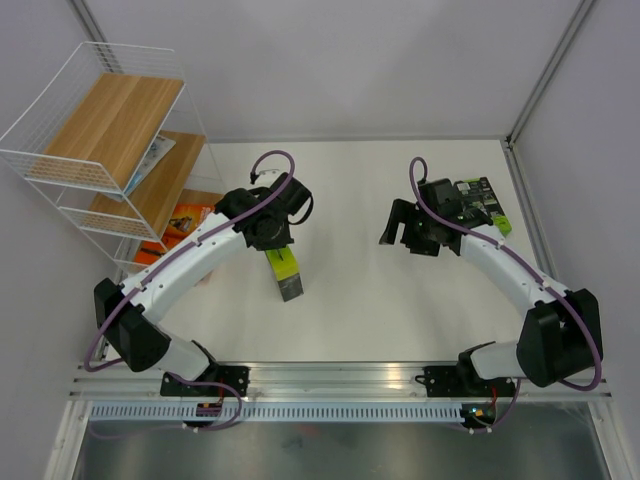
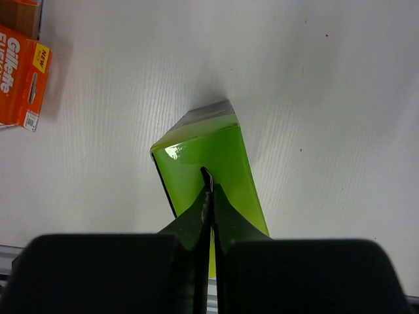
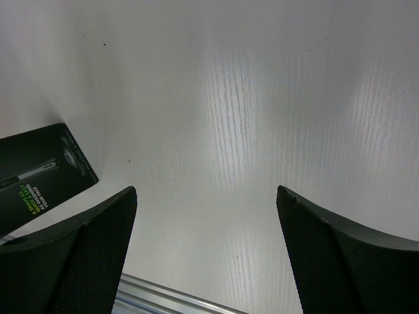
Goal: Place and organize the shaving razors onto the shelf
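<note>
The white wire shelf (image 1: 60, 165) with stepped wooden boards stands at the far left. A flat white-blue pack (image 1: 155, 160) lies on its middle board. Two orange boxes (image 1: 186, 220) (image 1: 150, 255) lie at the shelf's foot; one shows in the left wrist view (image 2: 23, 78). My left gripper (image 1: 275, 240) (image 2: 209, 180) is shut on the thin top tab of a black box with a lime-green top (image 1: 285, 275) (image 2: 203, 147). My right gripper (image 1: 405, 235) (image 3: 206, 196) is open and empty above bare table. A second black box (image 1: 478, 200) (image 3: 39, 170) lies just behind it.
A grey wall and a metal post (image 1: 545, 80) bound the table at the far right. An aluminium rail (image 1: 340, 378) runs along the near edge by the arm bases. White tabletop (image 1: 350, 290) lies between the two arms.
</note>
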Robot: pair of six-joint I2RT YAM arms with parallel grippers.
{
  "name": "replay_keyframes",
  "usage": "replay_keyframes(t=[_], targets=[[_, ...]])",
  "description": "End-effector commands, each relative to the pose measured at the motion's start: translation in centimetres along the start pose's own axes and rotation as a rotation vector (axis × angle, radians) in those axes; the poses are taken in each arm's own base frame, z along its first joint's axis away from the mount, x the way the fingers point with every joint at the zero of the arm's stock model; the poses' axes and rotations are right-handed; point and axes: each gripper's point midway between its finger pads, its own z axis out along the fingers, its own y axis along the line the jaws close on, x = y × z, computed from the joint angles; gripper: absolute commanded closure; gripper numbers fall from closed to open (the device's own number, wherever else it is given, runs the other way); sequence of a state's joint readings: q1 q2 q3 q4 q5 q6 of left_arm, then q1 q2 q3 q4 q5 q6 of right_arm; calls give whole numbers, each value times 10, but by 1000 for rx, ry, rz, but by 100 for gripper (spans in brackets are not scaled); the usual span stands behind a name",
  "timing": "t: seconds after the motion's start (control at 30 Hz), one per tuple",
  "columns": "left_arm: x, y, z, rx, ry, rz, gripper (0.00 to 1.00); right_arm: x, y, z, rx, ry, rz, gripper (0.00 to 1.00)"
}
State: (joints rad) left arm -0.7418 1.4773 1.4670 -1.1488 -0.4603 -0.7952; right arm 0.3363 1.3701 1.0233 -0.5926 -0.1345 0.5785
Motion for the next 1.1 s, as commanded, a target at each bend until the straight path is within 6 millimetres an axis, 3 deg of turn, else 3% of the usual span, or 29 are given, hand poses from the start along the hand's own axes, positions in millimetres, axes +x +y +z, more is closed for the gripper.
replay_keyframes(t=[0.0, 0.13, 0.23, 0.4, 0.6, 0.63, 0.8, 0.87, 1.07], targets=[[-5, -6, -6, 35, -14, 9, 98, -4, 4, -1, -21, -18, -7, 7], [-31, -18, -19, 102, -85, 95, 98, -4, 5, 0, -24, -17, -7, 8], [-73, -28, -51, 174, -194, 173, 98, -6, 7, 0, -33, -22, -5, 8], [-119, -26, -90, 248, -327, 354, 98, -8, 13, 4, -60, -21, 11, 9], [-199, 6, -146, 217, -572, 462, 98, -10, 17, 12, -68, -4, 22, 9], [-223, 11, -158, 183, -670, 436, 98, -12, 19, 13, -74, -4, 23, 9], [-280, 48, -204, 113, -904, 412, 98, -15, 23, 28, -78, 37, 30, 10], [-308, 64, -233, 71, -1032, 380, 98, -19, 28, 33, -87, 54, 27, 10], [-351, 96, -320, -41, -1347, 300, 98, -29, 39, 46, -103, 92, 9, 11]])
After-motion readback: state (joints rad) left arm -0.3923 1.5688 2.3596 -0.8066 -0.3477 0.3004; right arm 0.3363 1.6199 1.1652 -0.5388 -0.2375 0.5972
